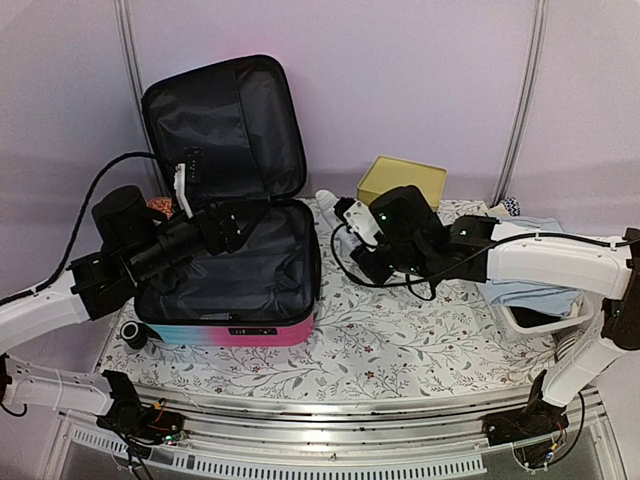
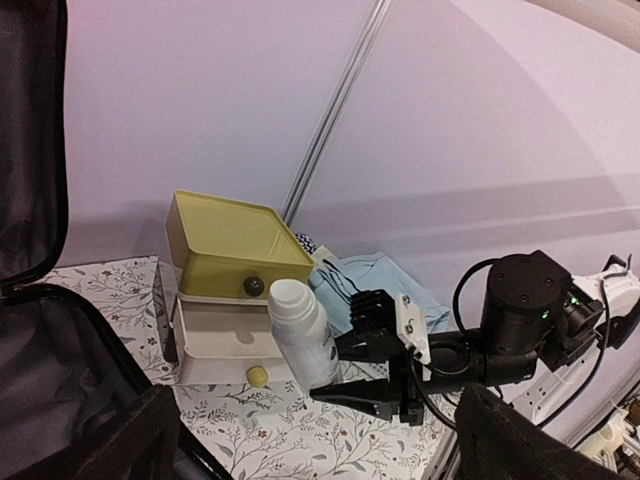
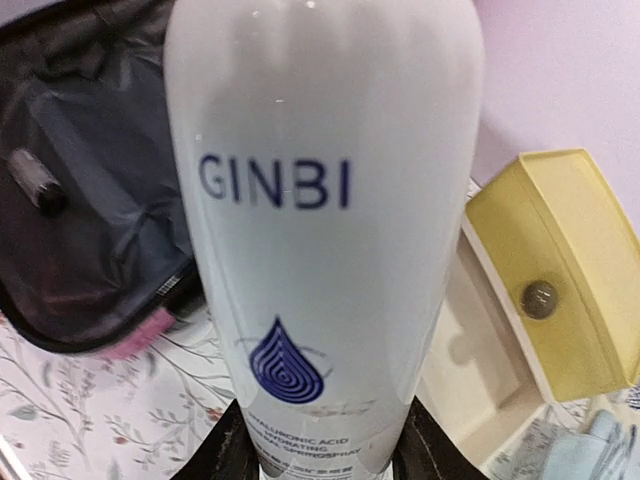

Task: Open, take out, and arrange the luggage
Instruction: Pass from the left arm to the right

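Nearest the arm bases, the floral-covered table [image 1: 400, 350] carries the luggage [image 1: 240, 330] on its left part. It lies flat on its turquoise-to-pink shell, with 1 black wheel [image 1: 133, 335] at its near left corner. It is unzipped and fully open, so the opening step looks done.

Over the open half hangs the left gripper [image 1: 187, 172]. Its 2 fingers are spread wide and hold nothing. The black lining under it looks almost bare. In the right wrist view 1 small dark cylinder [image 3: 35, 180] lies on that lining, too blurred to name, so some unpacking may be left.

Just right of the luggage, the right gripper [image 2: 340, 370] pinches a white spray bottle [image 2: 298, 330] by its lower part. It holds the bottle tilted and off the table, between the case and the yellow-topped drawer box [image 1: 402, 180]. I judge the taking out to be well along: this item is out of the case but not yet put down, and a spot for it has to be chosen.

Further right, folded light-blue cloth [image 1: 530, 265] lies in and over a white basket [image 1: 535, 320], which may be part of the arranging.

At the back, the luggage lid [image 1: 225, 120] stands up against the backdrop
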